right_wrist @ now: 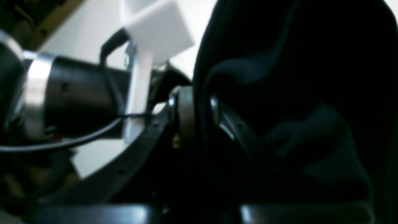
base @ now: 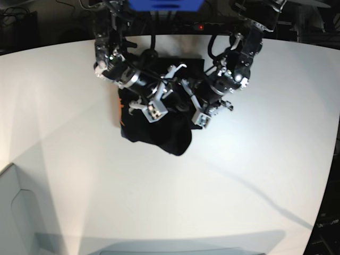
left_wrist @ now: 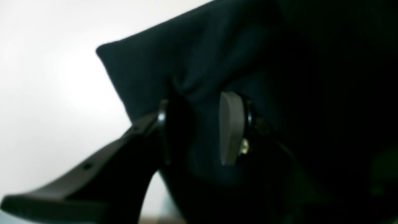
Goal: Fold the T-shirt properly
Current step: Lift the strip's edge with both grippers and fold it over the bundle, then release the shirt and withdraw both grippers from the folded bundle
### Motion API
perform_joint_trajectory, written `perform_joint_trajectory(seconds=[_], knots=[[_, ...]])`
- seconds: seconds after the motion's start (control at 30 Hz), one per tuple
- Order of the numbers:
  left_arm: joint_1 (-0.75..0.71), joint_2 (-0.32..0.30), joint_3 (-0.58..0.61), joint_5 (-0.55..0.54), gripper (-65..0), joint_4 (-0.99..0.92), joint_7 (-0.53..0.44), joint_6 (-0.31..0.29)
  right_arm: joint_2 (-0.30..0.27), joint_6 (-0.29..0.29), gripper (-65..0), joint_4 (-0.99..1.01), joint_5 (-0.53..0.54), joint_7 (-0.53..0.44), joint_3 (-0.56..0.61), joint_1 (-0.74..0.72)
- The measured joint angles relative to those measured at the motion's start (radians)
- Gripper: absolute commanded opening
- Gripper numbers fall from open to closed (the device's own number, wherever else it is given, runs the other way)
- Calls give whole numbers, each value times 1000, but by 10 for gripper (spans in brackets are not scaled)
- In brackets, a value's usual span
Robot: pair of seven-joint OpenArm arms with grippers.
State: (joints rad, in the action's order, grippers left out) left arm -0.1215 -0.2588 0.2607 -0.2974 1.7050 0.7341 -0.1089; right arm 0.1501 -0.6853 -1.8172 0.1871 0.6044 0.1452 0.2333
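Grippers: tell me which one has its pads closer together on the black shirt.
The right gripper: its pads pinch a thin fold of T-shirt. The left gripper stands wider around bunched cloth.

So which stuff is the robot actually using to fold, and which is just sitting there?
Using:
- shirt
- left hand, part open on shirt
- right hand, shut on shirt

Just there:
- table
- blue box at the back

A broad white desk (base: 255,159) with a curved far edge fills the base view, brightly lit and crossed by long soft shadows. Behind it the room is dark (cables and equipment, too dim to identify), with a blue panel (base: 164,4) at top.
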Motion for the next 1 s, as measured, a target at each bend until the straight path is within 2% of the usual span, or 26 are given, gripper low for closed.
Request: perform_joint_trajectory(seconds=[0.23, 0.4, 0.5, 0.63, 0.83, 1.0], knots=[[-90, 5, -149, -13, -437, 163, -27, 1, -2, -2, -650, 1, -22, 28, -5, 0], [-148, 10, -263, -6, -437, 109, -34, -1, -6, -2, -650, -18, -22, 31, -5, 6], [-144, 37, -292, -8, -437, 20, -27, -1, -6, -1, -650, -74, -23, 35, 5, 14], [-140, 55, -307, -10, -437, 12, -28, -1, -6, -2, -650, -75, -18, 35, 54, 12], [-89, 61, -306, -10, -437, 4, -36, -2, -5, -2, -650, 44, -17, 28, 95, -8], [-105, 60, -312, -10, -437, 33, -26, -4, -9, -1, -650, 109, -23, 27, 86, -58]])
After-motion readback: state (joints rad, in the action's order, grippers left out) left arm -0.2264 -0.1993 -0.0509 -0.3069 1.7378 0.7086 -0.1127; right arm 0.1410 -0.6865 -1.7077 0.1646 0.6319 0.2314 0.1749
